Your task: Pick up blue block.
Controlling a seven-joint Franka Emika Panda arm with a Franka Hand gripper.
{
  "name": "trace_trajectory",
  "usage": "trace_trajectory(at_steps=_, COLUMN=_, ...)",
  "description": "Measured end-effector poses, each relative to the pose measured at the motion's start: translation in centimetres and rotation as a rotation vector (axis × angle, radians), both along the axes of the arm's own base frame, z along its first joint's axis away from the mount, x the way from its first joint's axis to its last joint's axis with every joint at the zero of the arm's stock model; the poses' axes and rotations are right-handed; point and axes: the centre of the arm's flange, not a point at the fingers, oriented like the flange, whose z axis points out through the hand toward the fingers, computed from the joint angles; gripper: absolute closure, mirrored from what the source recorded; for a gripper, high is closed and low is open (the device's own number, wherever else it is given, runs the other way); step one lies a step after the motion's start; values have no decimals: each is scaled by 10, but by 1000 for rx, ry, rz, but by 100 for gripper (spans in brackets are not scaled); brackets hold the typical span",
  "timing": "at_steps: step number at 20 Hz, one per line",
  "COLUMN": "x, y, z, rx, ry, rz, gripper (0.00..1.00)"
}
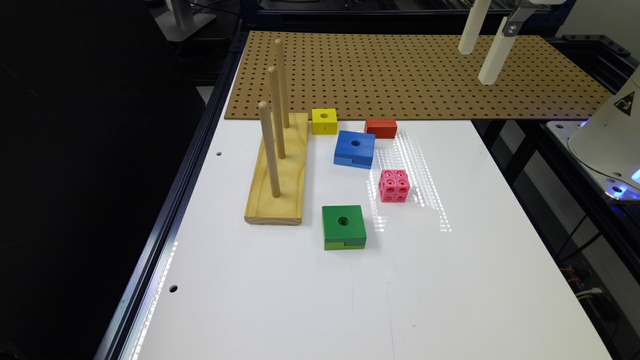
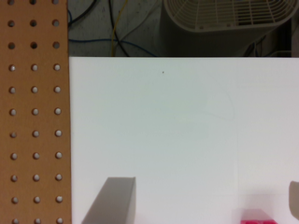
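While nothing is between my fingers [image 1: 484, 50], I hang high over the pegboard [image 1: 410, 75] at the far end of the bench, spread apart and empty; the wrist view shows one grey fingertip [image 2: 114, 200] and the edge of the other well apart, with bare white surface between them. That height makes sense as a starting pose: it keeps me clear of everything standing below.

Largest below me is the white tabletop [image 1: 450, 280], with the pegboard lying across its 12 o'clock end. Next comes the wooden peg stand [image 1: 278, 170] at about 9 o'clock of the cluster, its three dowels upright, so I judge I should come in from above and not sweep sideways past it.

At the cluster's centre lies the blue block [image 1: 355, 148], flat, hole up, notch in its near side. It sits low and square, so a straight downward grasp across two opposite faces should suit. From it, the green block [image 1: 343, 227] is at 6 o'clock, well apart; the pink cube [image 1: 394, 185] at 4 o'clock, near; the red block [image 1: 381, 128] at 1 o'clock, just beside it; the yellow cube [image 1: 324, 121] at 11 o'clock, near. The red one crowds that corner most.
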Motion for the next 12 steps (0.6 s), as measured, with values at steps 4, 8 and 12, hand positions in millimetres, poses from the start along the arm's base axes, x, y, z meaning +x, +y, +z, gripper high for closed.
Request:
trace_trajectory(at_steps=4, x=0, y=0, z=0, rx=0, ry=-1, rz=-1, gripper=0)
trace_trajectory(at_steps=8, x=1, y=0, z=2, rx=0, ry=-6, rz=-1, gripper=0)
trace_trajectory(at_steps=12, x=2, y=0, z=3, rx=0, ry=-15, rz=0, gripper=0)
